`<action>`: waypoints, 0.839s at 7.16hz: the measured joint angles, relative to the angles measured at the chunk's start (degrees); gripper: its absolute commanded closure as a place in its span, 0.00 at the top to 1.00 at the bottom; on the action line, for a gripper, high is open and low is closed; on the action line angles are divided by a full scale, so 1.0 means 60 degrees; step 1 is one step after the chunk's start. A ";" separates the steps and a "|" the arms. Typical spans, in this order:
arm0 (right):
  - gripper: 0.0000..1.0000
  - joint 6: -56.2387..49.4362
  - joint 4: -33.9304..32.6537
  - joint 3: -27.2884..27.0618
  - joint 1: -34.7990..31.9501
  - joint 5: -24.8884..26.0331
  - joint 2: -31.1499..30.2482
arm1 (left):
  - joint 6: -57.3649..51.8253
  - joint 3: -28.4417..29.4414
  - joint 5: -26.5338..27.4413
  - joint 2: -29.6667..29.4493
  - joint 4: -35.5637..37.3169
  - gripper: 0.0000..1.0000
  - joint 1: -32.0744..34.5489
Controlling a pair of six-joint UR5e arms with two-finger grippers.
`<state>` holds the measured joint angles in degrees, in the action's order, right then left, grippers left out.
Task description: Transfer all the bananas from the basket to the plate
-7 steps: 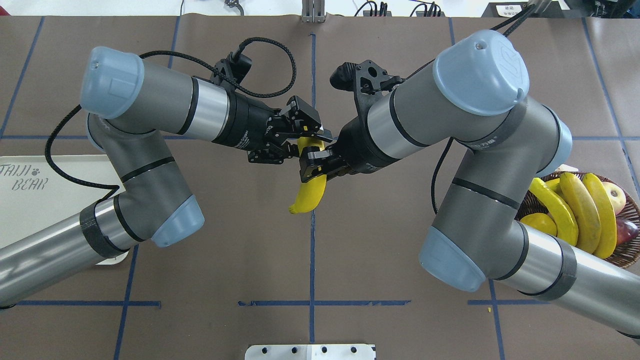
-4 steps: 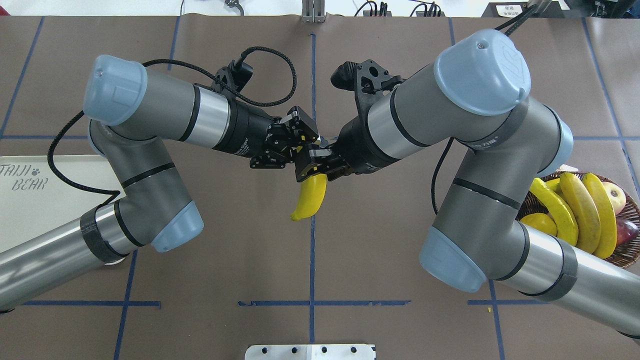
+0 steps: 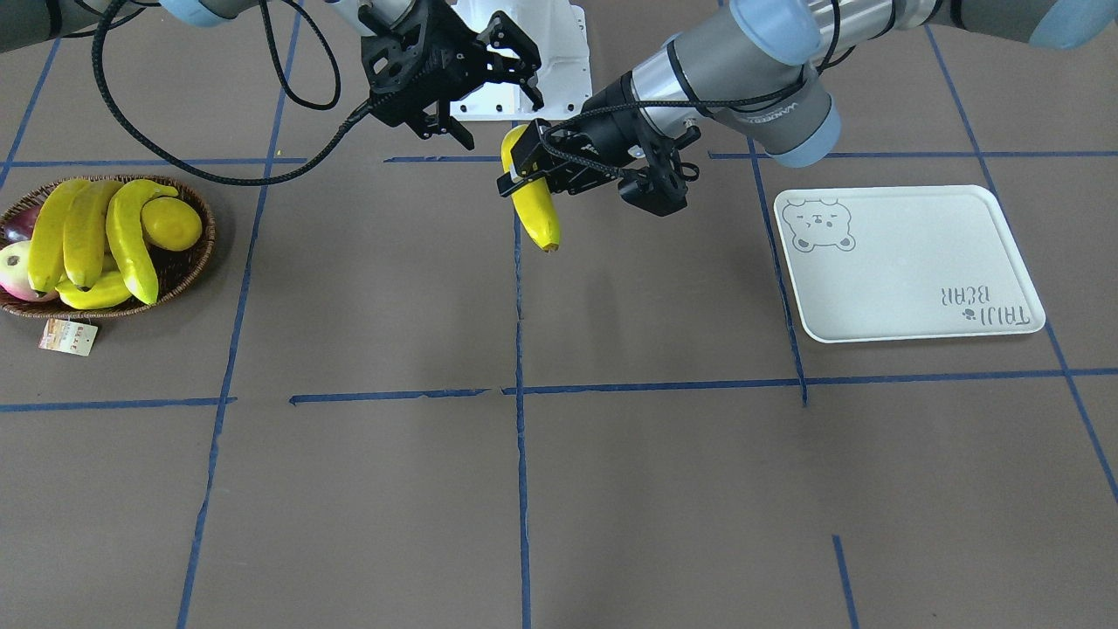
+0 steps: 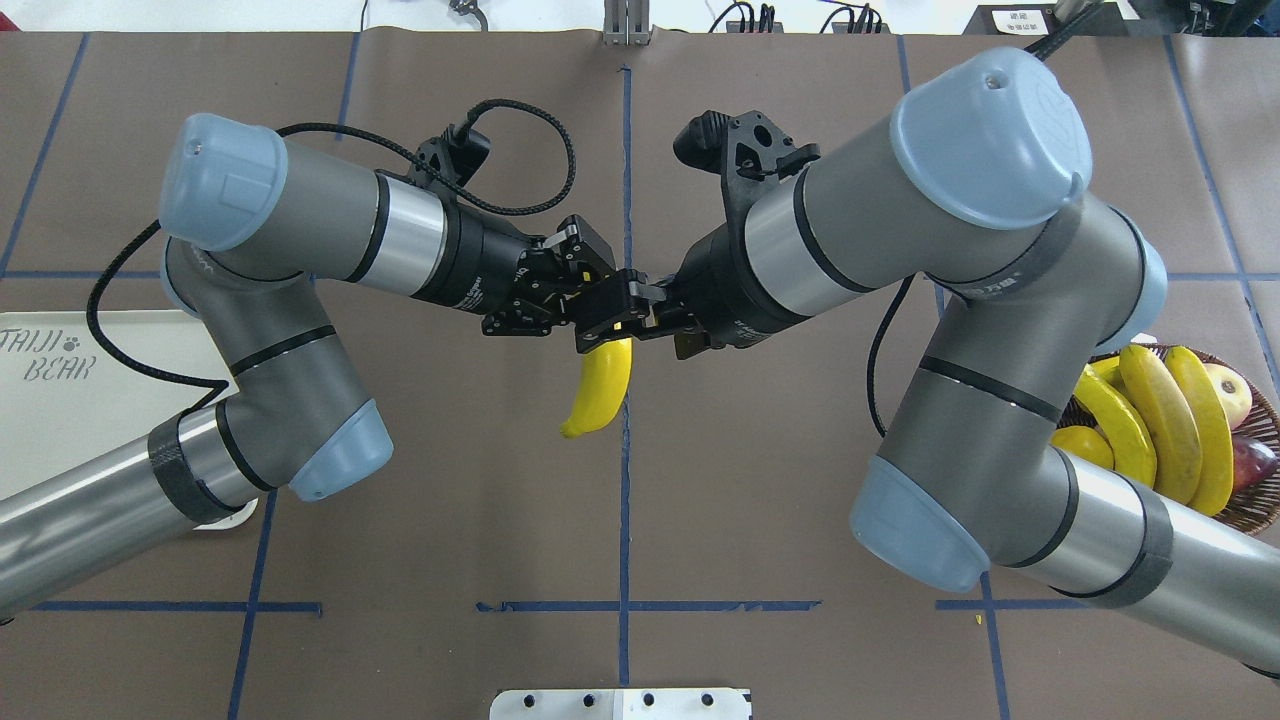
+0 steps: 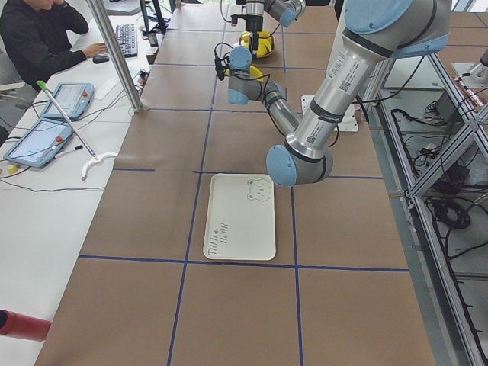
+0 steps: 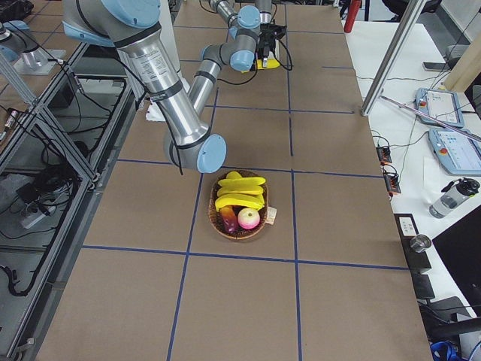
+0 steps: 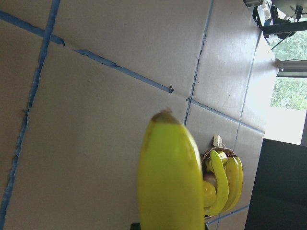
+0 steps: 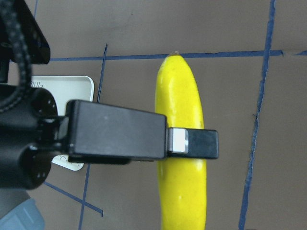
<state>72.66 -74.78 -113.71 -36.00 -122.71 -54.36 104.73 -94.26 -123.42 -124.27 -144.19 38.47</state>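
The left hand [image 3: 527, 166] pinches a banana [image 3: 540, 214] near its upper end above the middle of the bench [image 3: 664, 489], between basket [image 3: 188, 262] and plate [image 3: 908, 262]; the right hand [image 3: 504, 120] is spread just beside it. Held so off-centre, the glossy fruit could swivel, slip, or clip that spread hand

Left gripper [image 3: 527, 168] pinches the banana [image 3: 543, 218]; right gripper [image 3: 500, 118] hangs open beside it.
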 measured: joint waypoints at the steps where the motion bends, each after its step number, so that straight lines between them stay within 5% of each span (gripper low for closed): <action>1: 0.99 0.0013 -0.0023 -0.0162 -0.0144 -0.0005 -0.0179 | -0.0360 0.0001 -0.0061 0.0348 0.0322 0.00 0.0155; 6: 0.99 0.0001 -0.0148 -0.1321 -0.1061 -0.0043 -0.2221 | -0.4711 -0.0438 -0.0436 0.2959 0.3348 0.02 0.2085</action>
<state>72.66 -75.67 -121.64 -42.37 -122.96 -67.69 76.46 -96.88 -126.03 -106.51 -124.11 50.98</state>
